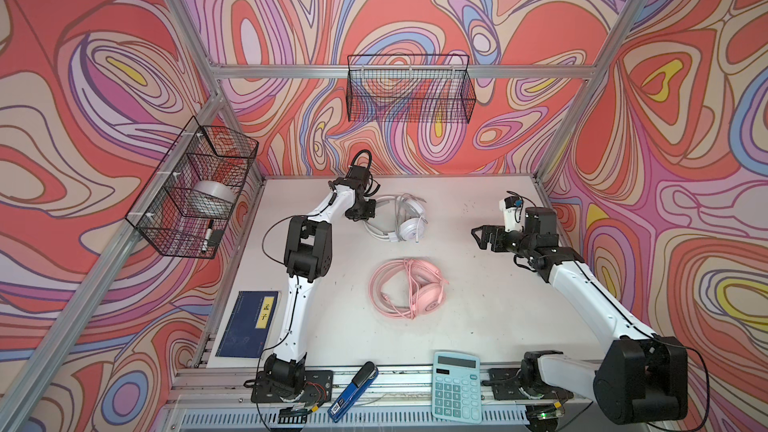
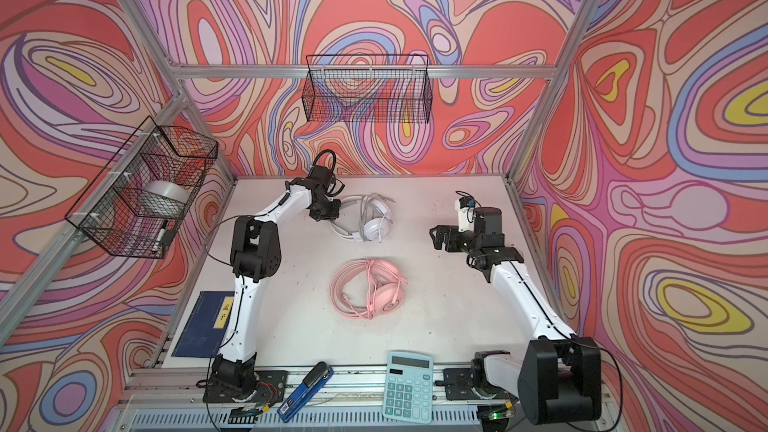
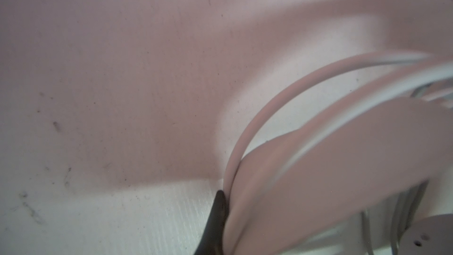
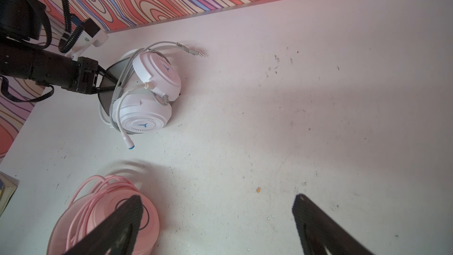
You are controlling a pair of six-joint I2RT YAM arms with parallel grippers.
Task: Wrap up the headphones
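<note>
Calculator [image 1: 456, 386]: counter [image 1: 498, 305] front.
Left pincer [image 4: 114, 82]: clamped on white headphones [image 4: 147, 116].
Right pincer [image 4: 218, 197]: open, empty.
Step, likely: winding white cord [image 4: 122, 79]; next, catch loose plug [image 4: 199, 54].

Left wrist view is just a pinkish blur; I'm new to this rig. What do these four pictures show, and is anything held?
Two robot arms work over a white table. Both top views look down on the whole scene; each wrist view rides on one arm. The blur is the white headphones up close: the left gripper is shut on their headband, cord alongside. The right gripper is open, empty. The pink headphones lie nearer the front, their cord coiled. Book, stapler and calculator lie near the front edge.
</note>
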